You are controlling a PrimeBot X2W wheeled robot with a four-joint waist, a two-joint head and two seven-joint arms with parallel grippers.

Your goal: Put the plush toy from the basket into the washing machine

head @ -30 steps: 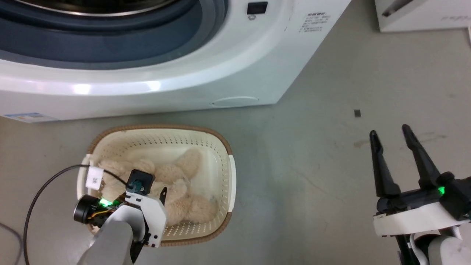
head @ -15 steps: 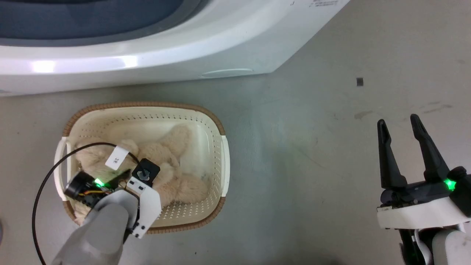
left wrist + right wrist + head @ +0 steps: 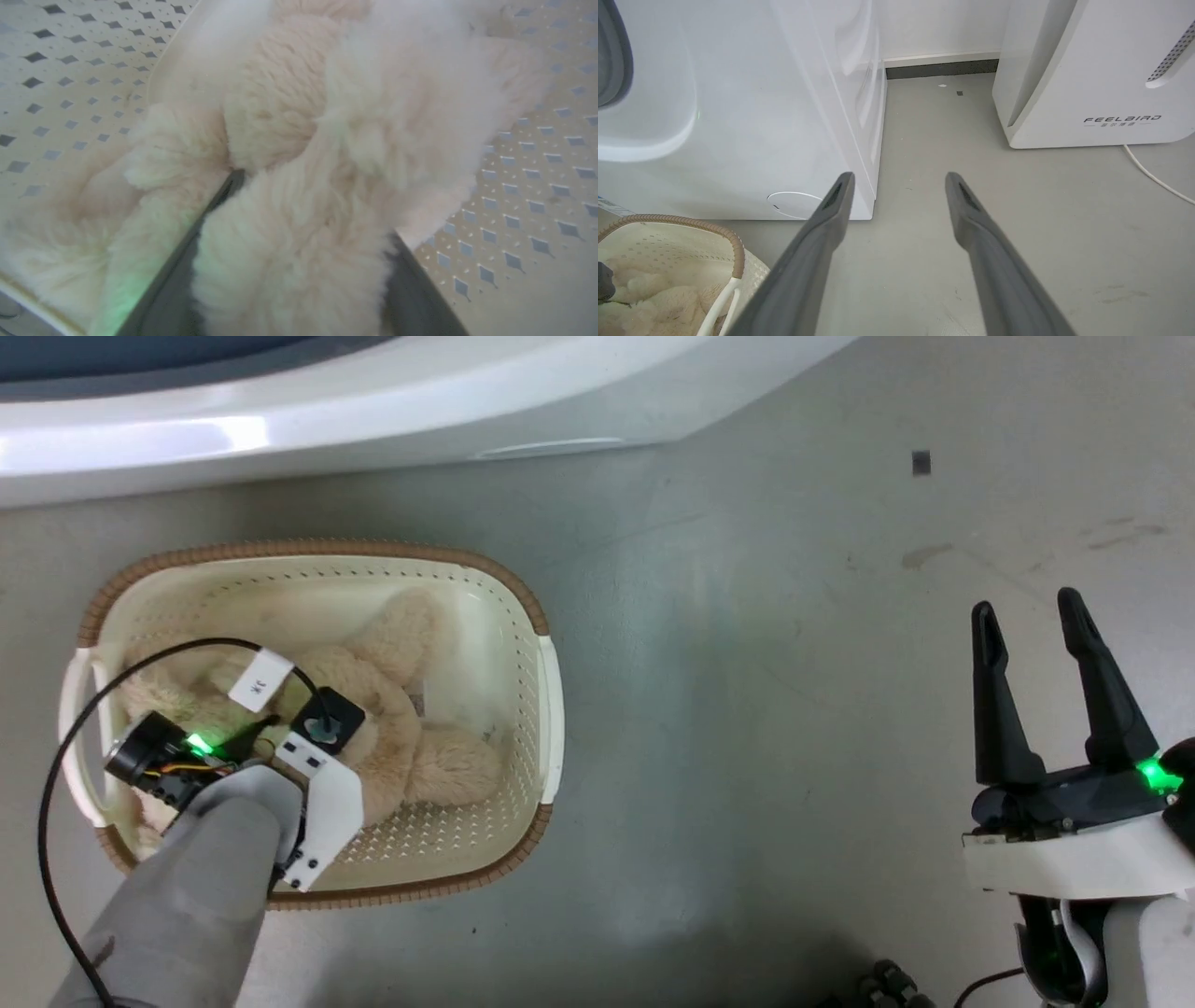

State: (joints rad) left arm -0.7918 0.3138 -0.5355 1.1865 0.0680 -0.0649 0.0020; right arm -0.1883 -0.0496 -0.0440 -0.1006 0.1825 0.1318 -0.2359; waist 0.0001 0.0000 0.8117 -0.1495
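Note:
The plush toy (image 3: 411,756), shaggy and beige-cream, lies in the cream basket (image 3: 308,553) on the floor in front of the washing machine (image 3: 373,420). My left arm reaches down into the basket, and its wrist covers the fingers in the head view. In the left wrist view my left gripper (image 3: 299,186) is open and pushed into the plush toy (image 3: 289,116), with a thick fold of fur between the two fingers; the right fingertip is buried in fur. My right gripper (image 3: 1027,607) hangs open and empty over bare floor at the right, also open in its own view (image 3: 899,175).
The washing machine (image 3: 738,116) stands just beyond the basket (image 3: 668,224). A white FEELBIRD appliance (image 3: 1087,70) stands at the right by the wall, with a white cord (image 3: 1153,177) on the floor. A black cable (image 3: 65,747) loops from my left wrist.
The head camera has tilted down, so the washer slid up in the picture. My left gripper has sunk lower into the basket onto the toy. The right gripper stays open.

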